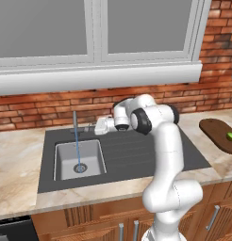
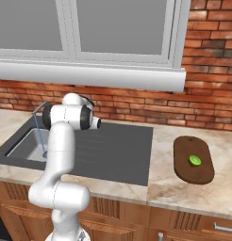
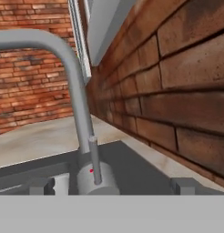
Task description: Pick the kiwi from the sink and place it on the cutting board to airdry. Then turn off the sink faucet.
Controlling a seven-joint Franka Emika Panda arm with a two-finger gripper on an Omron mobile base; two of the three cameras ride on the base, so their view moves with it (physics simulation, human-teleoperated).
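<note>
We see the small bright green kiwi (image 2: 194, 160) resting near the cutting board's (image 2: 186, 167) right edge. Our gripper (image 3: 111, 185) stands wide open and empty, straddling the thin grey metal sink faucet (image 3: 75, 104); its small stiff lever (image 3: 94, 161) likely needs only a light nudge at its tip.

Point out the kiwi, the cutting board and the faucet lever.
kiwi (image 2: 194, 160), right base view, middle of the green fruit.
cutting board (image 2: 193, 175), right base view, bare brown wood near the front end.
faucet lever (image 3: 95, 160), hand view, middle of the upright stick.
</note>
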